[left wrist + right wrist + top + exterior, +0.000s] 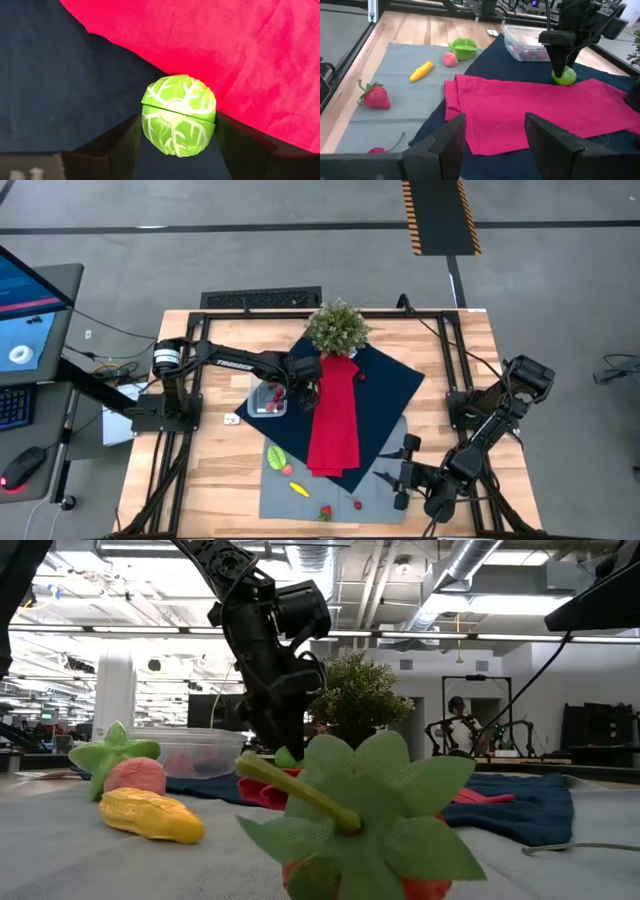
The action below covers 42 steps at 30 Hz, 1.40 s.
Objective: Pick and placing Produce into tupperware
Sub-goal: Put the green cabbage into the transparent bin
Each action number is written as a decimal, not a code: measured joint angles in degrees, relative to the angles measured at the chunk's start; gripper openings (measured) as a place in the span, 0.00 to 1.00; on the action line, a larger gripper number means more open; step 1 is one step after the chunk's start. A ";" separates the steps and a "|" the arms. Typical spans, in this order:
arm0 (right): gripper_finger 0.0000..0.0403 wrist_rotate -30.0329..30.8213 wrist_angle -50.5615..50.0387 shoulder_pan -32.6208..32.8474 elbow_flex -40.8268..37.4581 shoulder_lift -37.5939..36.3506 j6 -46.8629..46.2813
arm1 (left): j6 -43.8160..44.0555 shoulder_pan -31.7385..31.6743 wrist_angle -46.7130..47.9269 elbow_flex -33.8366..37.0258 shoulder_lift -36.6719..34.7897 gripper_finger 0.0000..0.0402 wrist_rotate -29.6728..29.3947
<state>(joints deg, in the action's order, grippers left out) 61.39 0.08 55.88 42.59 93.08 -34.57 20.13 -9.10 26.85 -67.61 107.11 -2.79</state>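
A round green cabbage-like piece of produce [178, 115] lies on the navy cloth [60, 85], right at the edge of the red cloth [225, 45]. My left gripper [563, 70] comes down on it, shut on its sides. The clear tupperware [267, 398] stands just left of it with a few red and pink pieces inside. A green leafy piece [462, 48], a pink one [450, 59], a yellow one [421, 71] and a strawberry [375, 96] lie on the grey mat [380, 60]. My right gripper [495, 145] waits open at the near right, holding nothing. My left gripper pinches the green piece between its two fingers, one on each of two opposite sides [145, 135]. The fingers [559, 59] come steeply from above, pointing down. The piece sits with its underside on the navy cloth, touching the red cloth's edge.
A bushy potted plant [337, 328] stands at the far side, just behind the cloths. The red cloth [335, 420] runs down the table's middle over the navy cloth [390, 390]. A strawberry and a small cherry [325, 512] lie near the front edge. A black frame [200, 380] borders the table.
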 joint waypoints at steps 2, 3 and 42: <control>0.56 -0.02 0.02 0.02 0.00 0.00 0.00 | 0.04 -0.02 -1.14 -0.16 0.53 0.55 -0.01; 0.56 0.00 0.02 0.02 0.00 0.00 0.00 | 0.08 -0.13 -1.15 -0.17 0.54 0.54 0.32; 0.56 -0.02 0.15 0.37 0.00 0.00 -0.06 | -1.26 0.94 17.86 -11.54 1.70 0.51 -0.41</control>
<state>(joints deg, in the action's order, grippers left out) 61.36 0.23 56.25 42.59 93.08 -34.63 18.87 -8.16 44.71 -79.15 108.81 -3.20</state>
